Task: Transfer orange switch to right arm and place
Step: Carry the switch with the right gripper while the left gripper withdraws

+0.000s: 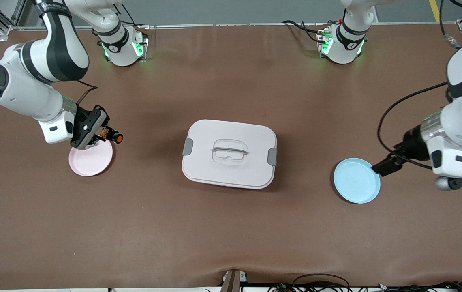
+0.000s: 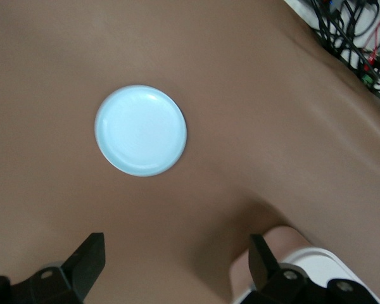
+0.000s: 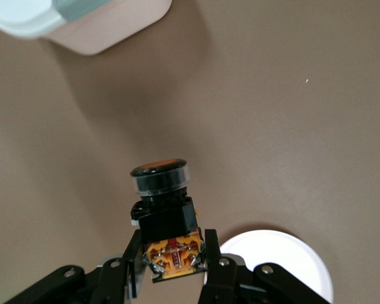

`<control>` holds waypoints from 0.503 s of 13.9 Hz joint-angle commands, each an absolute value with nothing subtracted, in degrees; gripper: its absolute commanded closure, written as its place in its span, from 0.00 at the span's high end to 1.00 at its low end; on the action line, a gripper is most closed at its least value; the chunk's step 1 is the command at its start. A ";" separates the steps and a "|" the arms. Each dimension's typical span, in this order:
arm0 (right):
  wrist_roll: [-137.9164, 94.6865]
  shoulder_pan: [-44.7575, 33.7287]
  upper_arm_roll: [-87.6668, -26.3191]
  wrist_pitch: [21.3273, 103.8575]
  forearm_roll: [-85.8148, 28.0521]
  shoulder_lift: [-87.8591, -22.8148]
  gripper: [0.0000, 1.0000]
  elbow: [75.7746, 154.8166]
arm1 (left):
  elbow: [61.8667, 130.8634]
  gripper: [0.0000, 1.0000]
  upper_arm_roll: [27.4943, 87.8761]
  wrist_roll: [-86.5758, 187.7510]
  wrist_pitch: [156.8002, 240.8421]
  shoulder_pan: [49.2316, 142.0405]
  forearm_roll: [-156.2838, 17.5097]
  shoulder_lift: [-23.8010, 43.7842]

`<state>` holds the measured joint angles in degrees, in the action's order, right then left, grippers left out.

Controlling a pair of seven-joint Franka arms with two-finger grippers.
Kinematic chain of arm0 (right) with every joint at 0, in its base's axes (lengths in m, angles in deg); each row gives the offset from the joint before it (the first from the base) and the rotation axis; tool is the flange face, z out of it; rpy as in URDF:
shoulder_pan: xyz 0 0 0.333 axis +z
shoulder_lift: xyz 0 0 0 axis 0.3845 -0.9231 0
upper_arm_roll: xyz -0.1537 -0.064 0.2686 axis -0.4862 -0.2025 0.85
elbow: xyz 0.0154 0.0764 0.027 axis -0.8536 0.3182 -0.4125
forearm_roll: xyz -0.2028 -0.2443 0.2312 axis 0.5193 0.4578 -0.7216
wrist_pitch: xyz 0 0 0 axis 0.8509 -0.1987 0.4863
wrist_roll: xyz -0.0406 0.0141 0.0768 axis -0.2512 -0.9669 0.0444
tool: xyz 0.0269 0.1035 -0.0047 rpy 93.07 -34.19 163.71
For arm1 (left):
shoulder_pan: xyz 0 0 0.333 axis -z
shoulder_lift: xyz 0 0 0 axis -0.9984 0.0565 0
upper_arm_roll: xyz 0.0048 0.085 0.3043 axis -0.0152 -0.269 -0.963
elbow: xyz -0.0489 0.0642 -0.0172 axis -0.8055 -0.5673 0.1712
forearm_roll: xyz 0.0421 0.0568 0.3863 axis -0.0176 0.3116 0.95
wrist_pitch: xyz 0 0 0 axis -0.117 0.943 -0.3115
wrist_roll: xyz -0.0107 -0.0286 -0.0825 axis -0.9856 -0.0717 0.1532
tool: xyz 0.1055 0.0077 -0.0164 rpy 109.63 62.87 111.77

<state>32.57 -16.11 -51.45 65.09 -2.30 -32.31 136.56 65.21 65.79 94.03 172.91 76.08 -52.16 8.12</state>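
Light blue plate (image 2: 140, 130) sits flat on the brown surface (image 2: 253, 114), a bit up and toward the upper left of the frame, nothing on it. The left end effector (image 2: 177, 266) pokes in along the bottom edge, its two black fingers (image 2: 88, 259) spread wide apart with bare surface between them. White container corner (image 2: 304, 256) shows at lower right, right by one finger. Tangle of cables (image 2: 358, 38) in the upper right corner.

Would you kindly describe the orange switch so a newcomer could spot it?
Start at the pink plate toward the right arm's end of the table. Above its rim, the right gripper holds the orange switch: tiny, black-bodied, with a round orange button end.
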 commanded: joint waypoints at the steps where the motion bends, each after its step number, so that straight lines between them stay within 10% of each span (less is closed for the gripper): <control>1: 38.90 -18.74 -50.58 66.15 0.49 -31.87 0.00 137.38 | 67.05 1.00 65.99 90.29 172.10 76.39 -48.10 5.64; 7: 51.03 -22.17 -50.58 77.82 2.25 -31.96 0.00 144.93 | 67.40 1.00 66.25 70.45 169.03 71.74 -48.18 3.10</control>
